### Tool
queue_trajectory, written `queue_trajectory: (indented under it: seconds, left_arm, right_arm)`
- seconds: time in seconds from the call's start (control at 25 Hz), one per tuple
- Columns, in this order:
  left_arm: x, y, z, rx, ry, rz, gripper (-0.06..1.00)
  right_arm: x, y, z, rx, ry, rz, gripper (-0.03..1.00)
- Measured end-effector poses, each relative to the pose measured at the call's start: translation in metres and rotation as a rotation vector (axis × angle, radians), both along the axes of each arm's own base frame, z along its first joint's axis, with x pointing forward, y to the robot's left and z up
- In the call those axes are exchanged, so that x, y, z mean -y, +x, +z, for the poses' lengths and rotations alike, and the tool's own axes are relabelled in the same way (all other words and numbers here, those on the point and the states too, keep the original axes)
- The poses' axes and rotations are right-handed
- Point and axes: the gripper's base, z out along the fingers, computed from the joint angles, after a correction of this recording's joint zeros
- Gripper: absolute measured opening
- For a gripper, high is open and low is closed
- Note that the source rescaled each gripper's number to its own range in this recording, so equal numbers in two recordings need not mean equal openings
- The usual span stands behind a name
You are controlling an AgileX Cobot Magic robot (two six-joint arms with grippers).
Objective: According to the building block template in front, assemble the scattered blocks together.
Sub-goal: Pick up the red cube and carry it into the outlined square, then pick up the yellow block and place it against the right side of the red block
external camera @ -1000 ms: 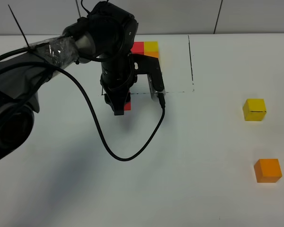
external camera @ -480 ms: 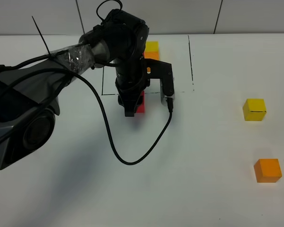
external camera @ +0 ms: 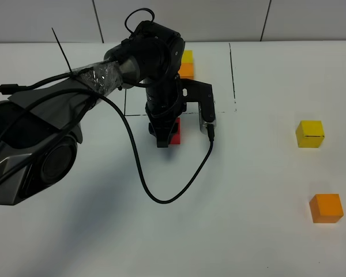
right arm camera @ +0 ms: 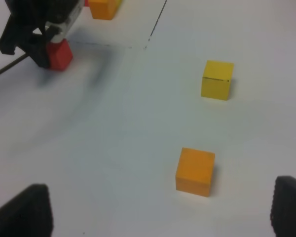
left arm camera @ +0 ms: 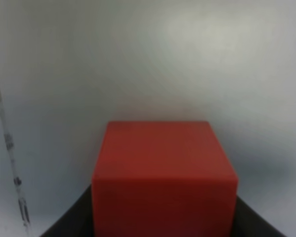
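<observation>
The red block [external camera: 174,131] sits clamped in the left pincer [external camera: 166,136] just on the near side of the black-framed building block template [external camera: 185,63], at or barely above the table [external camera: 248,242]. The yellow block [external camera: 309,133] and orange block [external camera: 326,208] lie well apart on the right, facing the right pincer [right arm camera: 160,212], which hangs wide and empty. The likely hazard: a skewed release would leave the red block off-square for its neighbours, and the loose black cable [external camera: 144,184] looping beside it could nudge it
</observation>
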Motion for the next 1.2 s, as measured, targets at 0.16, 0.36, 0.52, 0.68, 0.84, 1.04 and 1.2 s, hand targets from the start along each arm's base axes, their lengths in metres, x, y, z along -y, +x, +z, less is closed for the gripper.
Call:
queue_trajectory:
  seconds: [0.16, 0.36, 0.52, 0.68, 0.84, 1.04, 1.2]
  left_arm:
    - [0.000, 0.000, 0.000, 0.001, 0.000, 0.007, 0.00]
    - [0.000, 0.000, 0.001, 0.000, -0.002, 0.012, 0.00]
    - [0.000, 0.000, 0.001, 0.000, -0.002, 0.013, 0.00]
    - [0.000, 0.000, 0.001, 0.000, -0.002, 0.013, 0.01]
    - [0.001, 0.000, -0.002, -0.009, -0.002, 0.030, 0.31]
    - [0.001, 0.000, -0.001, -0.007, -0.003, 0.061, 0.78]
    - [0.000, -0.001, 0.020, 0.029, -0.028, 0.101, 0.89]
  right_arm:
    - [0.000, 0.000, 0.000, 0.000, 0.000, 0.000, 0.79]
    - [0.000, 0.000, 0.000, 0.000, 0.000, 0.000, 0.79]
    - [0.000, 0.000, 0.000, 0.000, 0.000, 0.000, 0.79]
    - [0.000, 0.000, 0.000, 0.000, 0.000, 0.000, 0.79]
    - [0.000, 0.000, 0.000, 0.000, 0.000, 0.000, 0.79]
    - [0.000, 0.000, 0.000, 0.000, 0.000, 0.000, 0.79]
    - [0.000, 0.000, 0.000, 0.000, 0.000, 0.000, 0.79]
